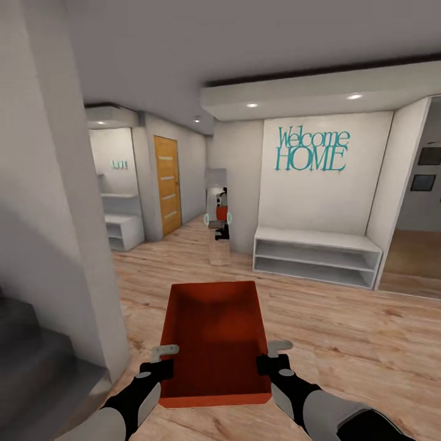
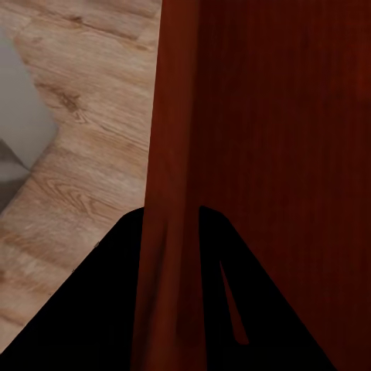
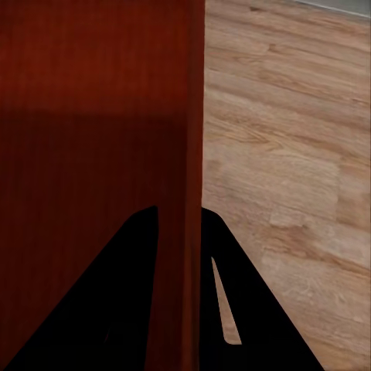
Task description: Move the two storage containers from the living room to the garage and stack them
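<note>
I carry one orange-red storage container in front of me, above the light wood-plank floor. My left gripper is shut on its left wall and my right gripper is shut on its right wall. In the left wrist view the thin red wall of the storage container runs between the two dark fingers. The right wrist view shows the same grip, with the container wall pinched between the fingers. The tub looks empty inside.
A white wall corner stands close on my left. Ahead is a hallway with a white low shelf bench under a "Welcome HOME" sign, a mirror, an orange wooden door and an opening at right.
</note>
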Tool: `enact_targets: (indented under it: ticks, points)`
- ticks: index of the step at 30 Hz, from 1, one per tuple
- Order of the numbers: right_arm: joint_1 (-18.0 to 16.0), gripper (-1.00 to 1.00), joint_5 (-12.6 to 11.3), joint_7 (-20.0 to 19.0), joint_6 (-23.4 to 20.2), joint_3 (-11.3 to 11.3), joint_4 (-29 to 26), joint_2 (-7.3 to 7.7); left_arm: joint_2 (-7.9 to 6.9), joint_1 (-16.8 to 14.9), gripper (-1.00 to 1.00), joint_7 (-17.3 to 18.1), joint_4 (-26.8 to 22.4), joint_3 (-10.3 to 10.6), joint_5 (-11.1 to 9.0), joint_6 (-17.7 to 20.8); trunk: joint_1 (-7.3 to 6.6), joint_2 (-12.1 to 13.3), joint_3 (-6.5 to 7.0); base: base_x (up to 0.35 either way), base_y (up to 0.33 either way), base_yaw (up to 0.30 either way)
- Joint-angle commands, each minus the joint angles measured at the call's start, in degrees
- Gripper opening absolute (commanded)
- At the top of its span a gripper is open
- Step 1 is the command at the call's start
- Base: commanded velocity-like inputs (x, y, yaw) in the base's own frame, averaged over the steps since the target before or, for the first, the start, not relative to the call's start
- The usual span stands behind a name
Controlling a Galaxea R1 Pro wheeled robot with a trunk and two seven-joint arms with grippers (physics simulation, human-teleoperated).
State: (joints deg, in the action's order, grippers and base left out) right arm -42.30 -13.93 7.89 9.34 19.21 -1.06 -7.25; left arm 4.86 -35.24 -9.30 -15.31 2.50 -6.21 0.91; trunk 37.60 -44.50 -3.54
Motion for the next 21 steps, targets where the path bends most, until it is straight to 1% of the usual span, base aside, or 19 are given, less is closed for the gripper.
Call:
enact_targets:
  ticks: [1,21]
  points:
    - [-0.1,-1.0,0.4,0.1,4.6,-1.3,-0.2,-0.04,-0.65,0.0,-1.0,-1.0,0.1,-0.5,-0.5,0.1,0.05,-0.1,-0.1,0.322,0.0,0.035]
    - [-0.1,-1.0,0.3,0.5,4.5,-1.3,-0.1,-0.04,-0.65,0.0,-1.0,-1.0,0.1,-0.4,-0.5,0.1,0.05,-0.1,-0.1,0.322,0.0,0.004]
